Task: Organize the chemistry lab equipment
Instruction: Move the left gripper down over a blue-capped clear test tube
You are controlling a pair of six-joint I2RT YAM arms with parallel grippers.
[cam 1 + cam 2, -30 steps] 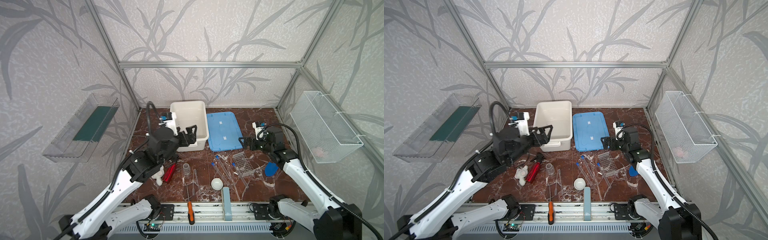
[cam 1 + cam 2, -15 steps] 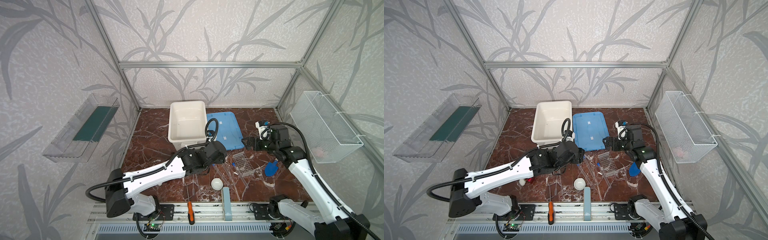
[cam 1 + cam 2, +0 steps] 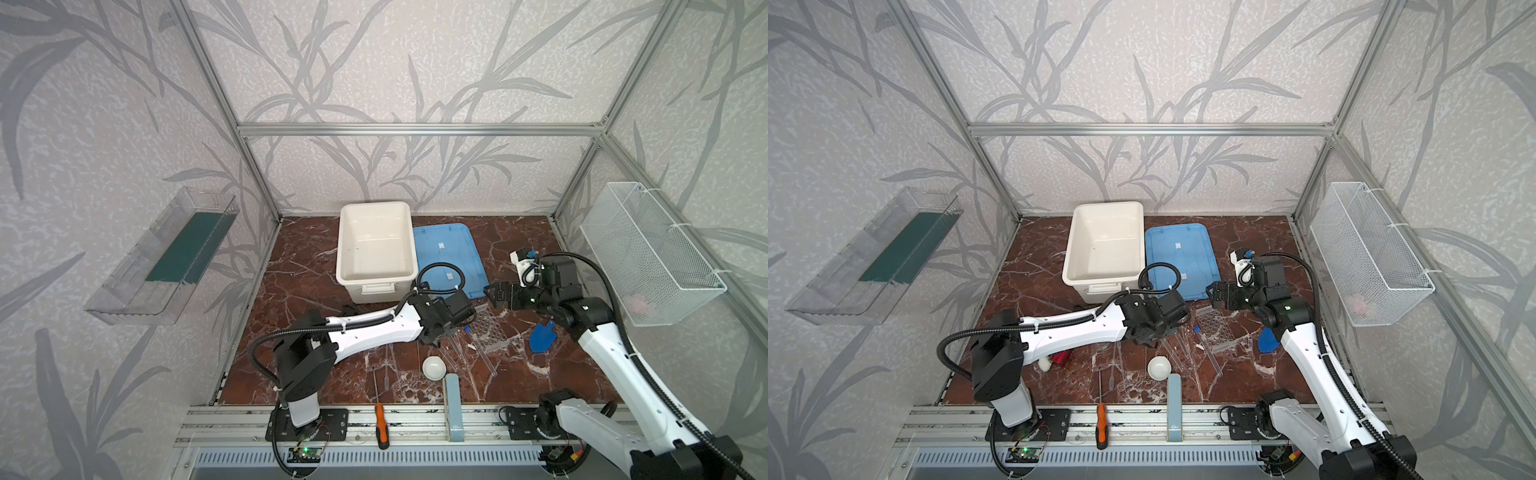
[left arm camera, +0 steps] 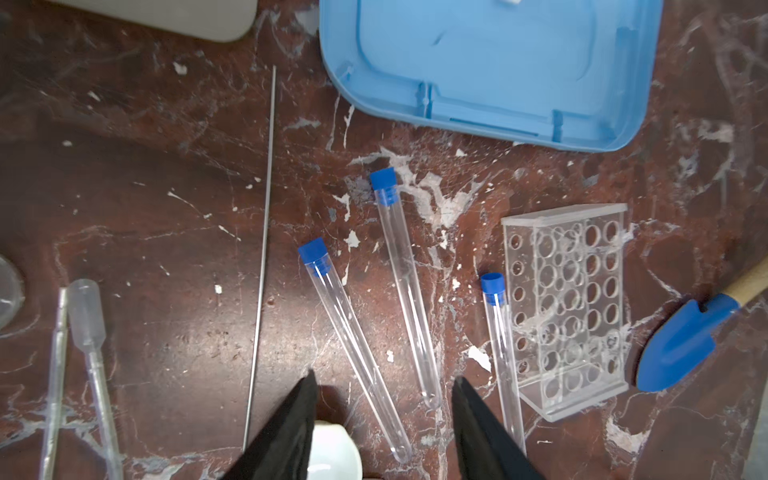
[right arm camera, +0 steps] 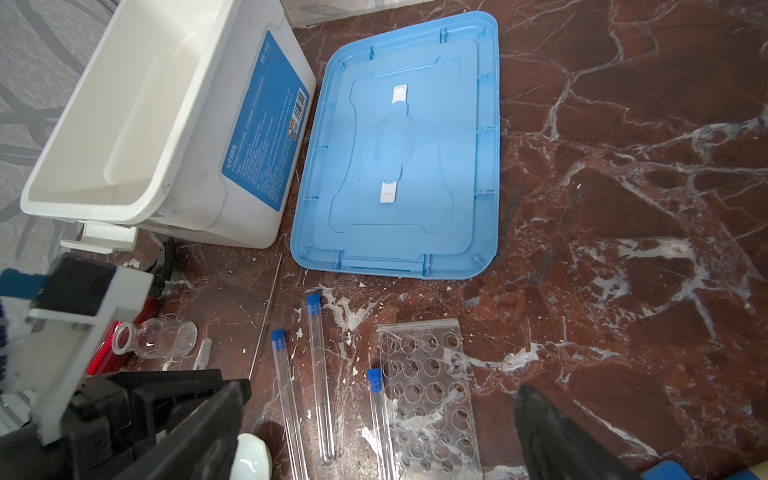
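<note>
Three clear blue-capped tubes (image 4: 353, 345) (image 4: 405, 291) (image 4: 500, 345) lie side by side on the marble floor, next to the clear holed rack (image 4: 569, 307), which lies flat. My left gripper (image 4: 382, 378) hovers low over the tubes' rounded ends, open, with two tubes lying between its fingers, neither touched. The white round dish (image 4: 336, 449) sits just beside one finger. Thin droppers (image 4: 89, 332) lie apart from the tubes. A small glass jar (image 5: 160, 338) stands upright. My right gripper (image 5: 380, 395) hangs wide open above the rack and holds nothing.
A white bin (image 3: 374, 245) and its blue lid (image 3: 449, 259) stand behind the tubes. A thin metal rod (image 4: 262, 257), a blue trowel (image 3: 542, 336), a red spray bottle (image 3: 1061, 357), an orange-handled screwdriver (image 3: 381, 428) and a grey-blue block (image 3: 452, 405) lie around.
My left arm has swung from beside the white bin rightwards and down over the tubes, and its jaws have narrowed. The right gripper has shifted only slightly.
</note>
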